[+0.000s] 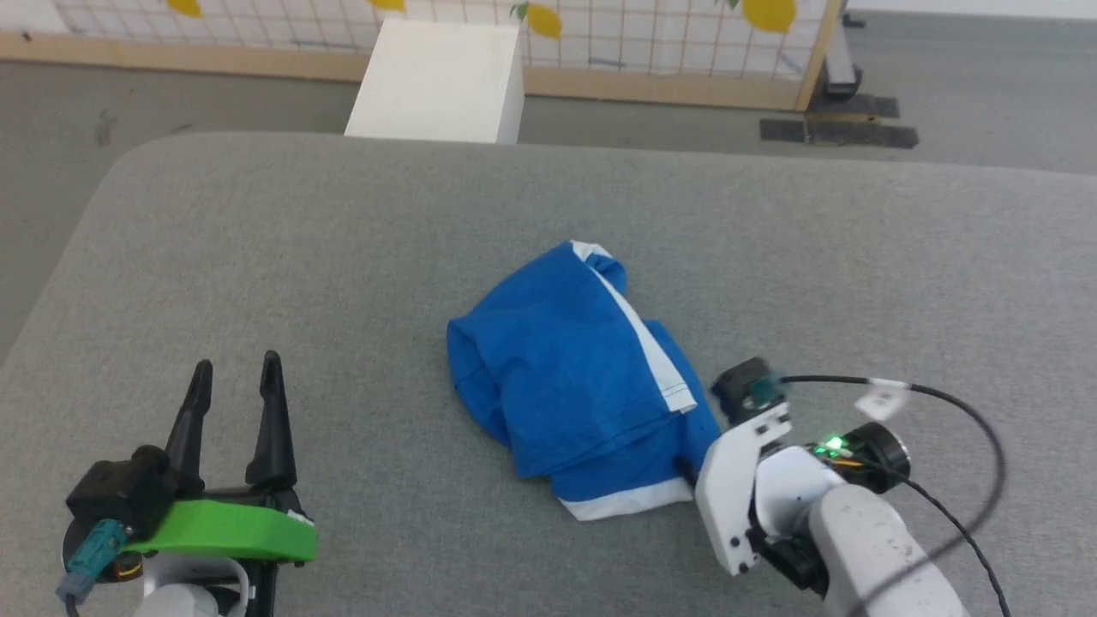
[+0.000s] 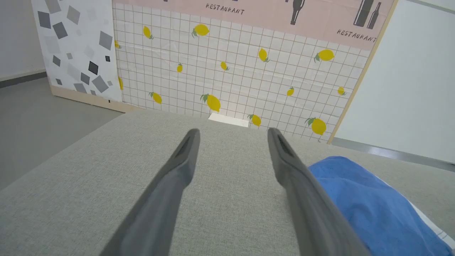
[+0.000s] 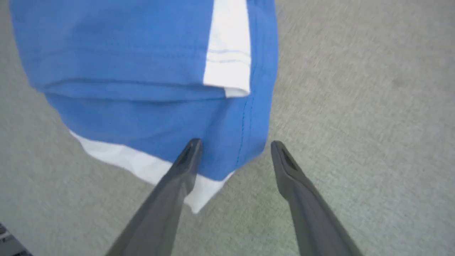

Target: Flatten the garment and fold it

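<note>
Grey surface (image 1: 257, 257): one garment (image 1: 566, 377), one left pincer (image 1: 237, 362), one right pincer (image 3: 236, 143)

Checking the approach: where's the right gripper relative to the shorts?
Head view, lower right: the right gripper is at the near right corner of the garment, open fingers one over its white hem, one over the gray surface.

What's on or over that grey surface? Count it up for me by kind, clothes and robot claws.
Clothes: 1, the shorts
Claws: 2, the left gripper and the right gripper, both open
Total: 3
</note>
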### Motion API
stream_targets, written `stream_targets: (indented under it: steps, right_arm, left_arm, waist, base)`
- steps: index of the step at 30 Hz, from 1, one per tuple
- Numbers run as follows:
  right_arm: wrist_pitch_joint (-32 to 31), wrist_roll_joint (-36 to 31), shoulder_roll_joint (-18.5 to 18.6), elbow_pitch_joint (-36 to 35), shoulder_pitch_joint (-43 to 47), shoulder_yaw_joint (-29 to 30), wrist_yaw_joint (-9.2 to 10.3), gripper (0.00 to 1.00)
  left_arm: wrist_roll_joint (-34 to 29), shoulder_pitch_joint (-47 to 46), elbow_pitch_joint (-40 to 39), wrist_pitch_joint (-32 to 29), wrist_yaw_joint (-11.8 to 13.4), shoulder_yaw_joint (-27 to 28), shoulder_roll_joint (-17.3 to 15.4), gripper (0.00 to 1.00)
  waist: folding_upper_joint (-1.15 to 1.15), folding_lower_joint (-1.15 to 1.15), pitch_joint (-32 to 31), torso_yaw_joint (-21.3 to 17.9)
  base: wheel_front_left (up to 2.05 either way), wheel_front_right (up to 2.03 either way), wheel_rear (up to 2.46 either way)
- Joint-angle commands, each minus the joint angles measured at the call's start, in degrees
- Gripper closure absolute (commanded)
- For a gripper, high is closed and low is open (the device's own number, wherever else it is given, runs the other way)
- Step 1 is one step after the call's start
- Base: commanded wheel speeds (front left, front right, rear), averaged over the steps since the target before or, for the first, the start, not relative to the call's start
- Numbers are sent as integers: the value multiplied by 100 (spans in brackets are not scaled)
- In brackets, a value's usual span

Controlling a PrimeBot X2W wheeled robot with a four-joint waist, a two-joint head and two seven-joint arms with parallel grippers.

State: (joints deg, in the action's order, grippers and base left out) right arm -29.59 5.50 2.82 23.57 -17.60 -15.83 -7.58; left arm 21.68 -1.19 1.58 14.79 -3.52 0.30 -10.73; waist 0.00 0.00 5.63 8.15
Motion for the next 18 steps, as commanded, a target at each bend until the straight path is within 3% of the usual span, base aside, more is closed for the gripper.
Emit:
stream_targets:
  steps: [1,8,9,10,14,18]
  right_arm:
    - [-280,-139,6,58,-96,-94,9,0]
    - [-744,-59,6,231,-67,-320,9,2]
    - [-667,10,6,205,-83,-281,9,40]
    - [-585,47,6,188,-104,-253,9,100]
    - [131,289,6,-53,-232,223,9,100]
    - [762,269,6,-364,-237,1321,9,100]
  left_arm:
    - [-94,-126,35,20,-93,100,85,0]
    - [-281,-301,187,20,-332,356,284,0]
    - [-289,-311,198,20,-348,388,308,0]
    - [-282,-316,201,20,-359,417,329,0]
    - [-335,-309,203,20,-385,489,371,0]
    - [-383,-283,197,20,-393,516,404,0]
  waist:
    - [0,0,173,161]
    - [0,0,319,274]
    - [0,0,322,264]
    - [0,0,315,248]
    - [0,0,239,159]
    - [0,0,143,68]
  base:
    - [0,0,0]
    - [0,0,0]
    - [0,0,0]
    - [0,0,0]
    - [0,0,0]
    - [0,0,0]
